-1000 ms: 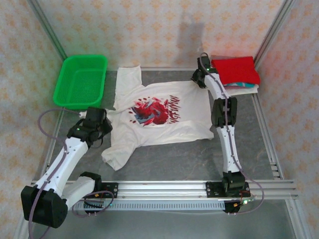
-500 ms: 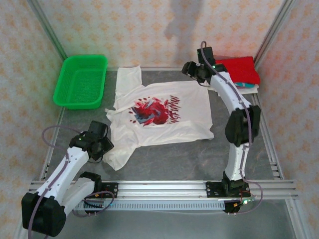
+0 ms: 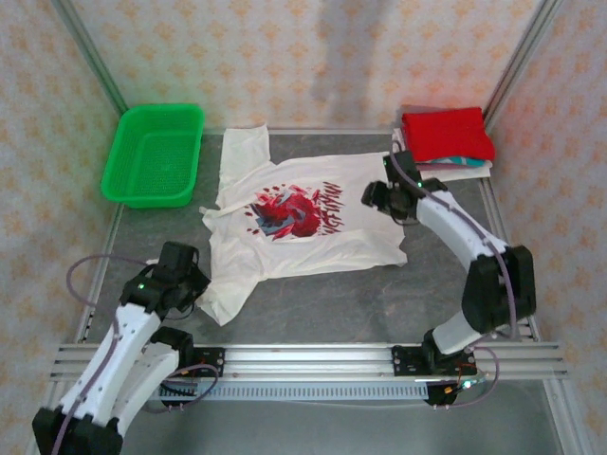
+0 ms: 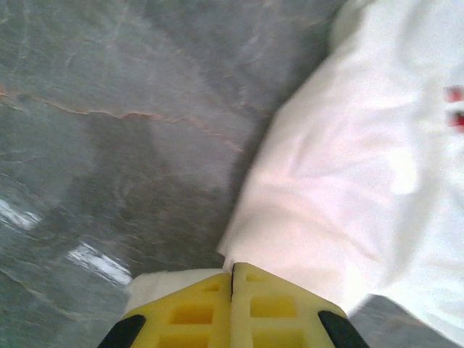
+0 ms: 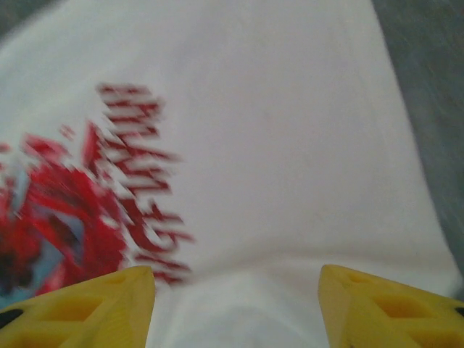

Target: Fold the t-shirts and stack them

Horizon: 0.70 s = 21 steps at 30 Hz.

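Tee vs left gripper: your left gripper [image 3: 194, 284] sits at the near-left corner of the tee [image 3: 351, 237], right at the end of the near sleeve [image 3: 223, 299]; the rest of the tee runs away from it, up and to the right
Left gripper state: fingers [image 4: 196, 312] pressed tight together; cloth touches the tips on both sides; you can't tell whether any of it is pinched
Tee vs right gripper: your right gripper [image 3: 373, 196] is over the tee's right edge, just right of the graphic [image 3: 289, 210]
Right gripper state: fingers [image 5: 80, 308] spread wide; nothing held; cloth lies below them
Tee place: spread flat, graphic up, mid-table [image 3: 332, 308]; far sleeve near the basket [image 3: 152, 156]
Top view gives you: the whole layout; basket far left, stack [image 3: 448, 136] far right, tee between; finger gaps too small to read here
Left wrist gives you: the closed tips up close; bare grey table on the left, cream cloth on the right, red specks at the right edge
Right wrist gives you: blurred; the wide finger gap; red lettering of the graphic on the left, plain cloth in the middle, a strip of table at the right
Counts: one spread tee; one stack, red on top, teal edge and white under it, number of tees in it unclear; one basket; two grippers
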Tool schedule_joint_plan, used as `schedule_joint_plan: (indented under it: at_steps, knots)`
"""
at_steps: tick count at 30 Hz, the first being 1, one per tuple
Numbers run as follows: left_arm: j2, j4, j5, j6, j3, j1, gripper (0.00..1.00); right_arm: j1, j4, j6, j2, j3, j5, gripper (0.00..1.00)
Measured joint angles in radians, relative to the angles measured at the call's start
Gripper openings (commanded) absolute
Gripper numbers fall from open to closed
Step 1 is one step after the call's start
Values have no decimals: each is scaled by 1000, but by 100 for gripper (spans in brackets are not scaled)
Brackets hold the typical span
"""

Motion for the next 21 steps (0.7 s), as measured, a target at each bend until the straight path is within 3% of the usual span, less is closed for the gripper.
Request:
schedule_joint_plan:
  at_steps: [4, 8, 14, 19, 21]
  knots:
    - [-71, -24, 60, -67, 21, 0, 0, -20, -68, 28, -134, -146, 40, 68]
    - [-71, -22, 98, -121, 42, 0, 0, -107, -94, 69, -181, -252, 29, 68]
    - [-63, 3, 87, -127, 168, 1, 0, -167, -105, 100, -197, -359, -69, 67]
    - [-74, 25, 85, -153, 151, 11, 0, -167, -103, 136, -243, -438, -142, 60]
    - [-82, 26, 85, -161, 134, 18, 0, -167, -89, 151, -251, -462, -160, 53]
